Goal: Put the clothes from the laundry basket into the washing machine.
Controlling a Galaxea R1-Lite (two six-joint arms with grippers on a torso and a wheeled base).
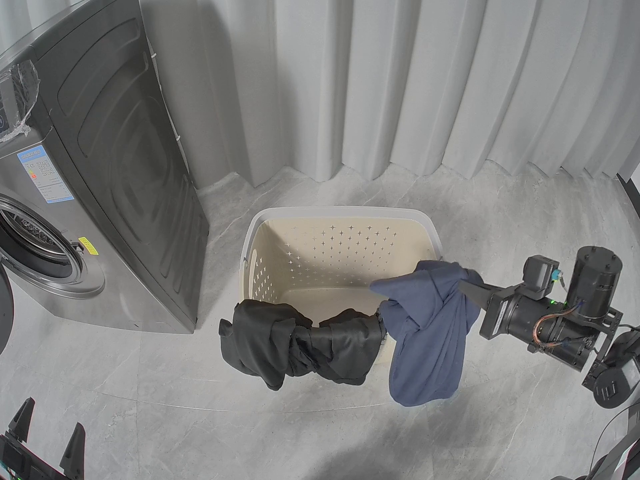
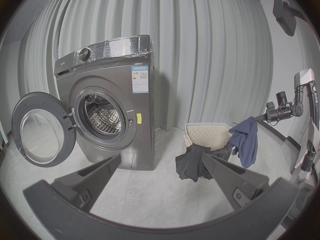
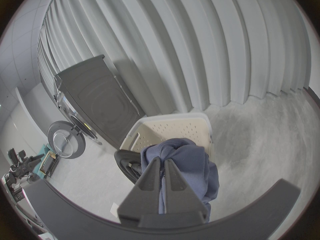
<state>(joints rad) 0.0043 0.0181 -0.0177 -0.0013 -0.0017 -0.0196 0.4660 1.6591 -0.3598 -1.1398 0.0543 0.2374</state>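
Right gripper (image 1: 465, 287) clamped on a blue garment (image 1: 427, 341) at the laundry basket (image 1: 340, 213).
The washing machine (image 1: 107, 168) stands at 9 o'clock in the head view; the left wrist view looks into its drum (image 2: 101, 115), with the door (image 2: 43, 129) swung wide. The basket sits at centre, a dark garment (image 1: 300, 345) draped over its 6 o'clock rim. The right arm lies level from 4 o'clock. The left gripper (image 1: 52, 421), fingers spread and empty, sits at 7 o'clock.
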